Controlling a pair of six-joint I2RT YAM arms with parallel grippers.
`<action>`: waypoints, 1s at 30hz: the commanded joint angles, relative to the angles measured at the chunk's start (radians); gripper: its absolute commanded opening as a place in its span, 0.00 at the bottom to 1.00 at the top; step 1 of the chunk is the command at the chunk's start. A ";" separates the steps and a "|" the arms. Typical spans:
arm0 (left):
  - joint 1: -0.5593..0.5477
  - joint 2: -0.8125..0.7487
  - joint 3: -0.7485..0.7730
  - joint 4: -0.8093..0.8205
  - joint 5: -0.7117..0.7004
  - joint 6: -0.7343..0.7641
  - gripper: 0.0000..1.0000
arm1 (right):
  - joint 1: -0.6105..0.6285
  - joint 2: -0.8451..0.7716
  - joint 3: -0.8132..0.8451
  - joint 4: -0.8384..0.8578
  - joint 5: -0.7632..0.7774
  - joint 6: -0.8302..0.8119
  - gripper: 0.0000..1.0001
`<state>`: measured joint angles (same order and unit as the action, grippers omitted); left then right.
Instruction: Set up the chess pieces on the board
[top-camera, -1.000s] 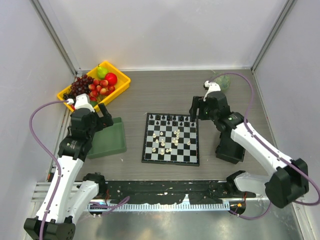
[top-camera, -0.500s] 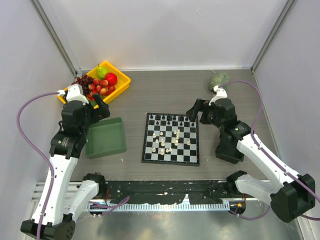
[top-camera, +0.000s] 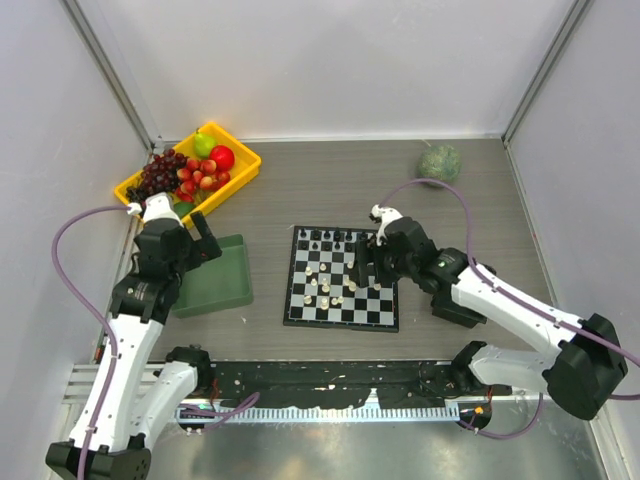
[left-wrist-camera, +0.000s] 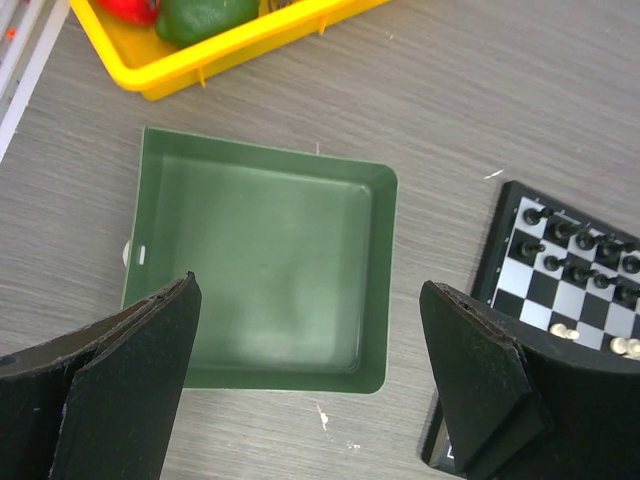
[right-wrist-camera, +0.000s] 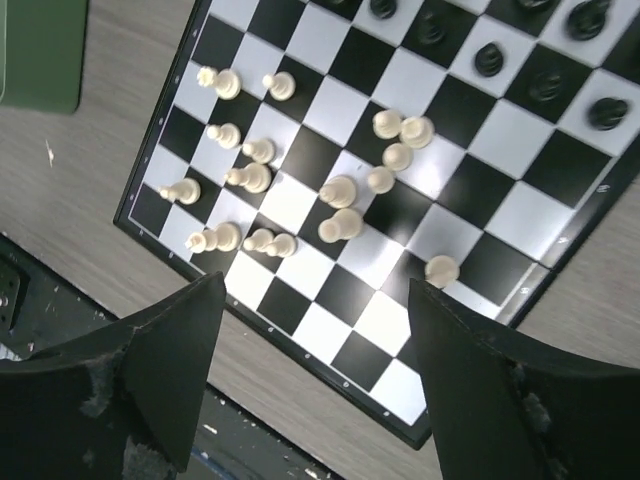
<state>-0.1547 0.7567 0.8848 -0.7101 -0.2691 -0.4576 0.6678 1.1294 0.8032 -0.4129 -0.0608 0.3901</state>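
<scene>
Green tray (top-camera: 215, 280) beside yellow fruit bin (top-camera: 246, 160)

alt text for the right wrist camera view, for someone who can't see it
The right tool, fingers spread open, hangs above the chessboard. Cream-white pieces are scattered across its middle squares; black pieces sit along the top-right edge. A green tray shows its corner at top left.

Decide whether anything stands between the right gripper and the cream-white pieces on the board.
Nothing visible does. The right gripper hangs open over the board, and the cream-white pieces lie in plain view below, uncovered.
</scene>
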 joint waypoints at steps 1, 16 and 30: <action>0.007 -0.066 0.016 0.057 -0.016 -0.015 0.99 | 0.058 0.064 0.056 0.029 0.019 0.009 0.77; 0.009 -0.074 0.014 0.055 -0.030 0.010 0.99 | 0.231 0.473 0.456 -0.053 0.176 -0.065 0.56; 0.010 -0.108 -0.004 0.055 -0.101 0.053 0.99 | 0.282 0.736 0.675 -0.122 0.222 -0.082 0.45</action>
<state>-0.1501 0.6415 0.8795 -0.6781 -0.3405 -0.4301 0.9413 1.8458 1.4162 -0.5133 0.1352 0.3176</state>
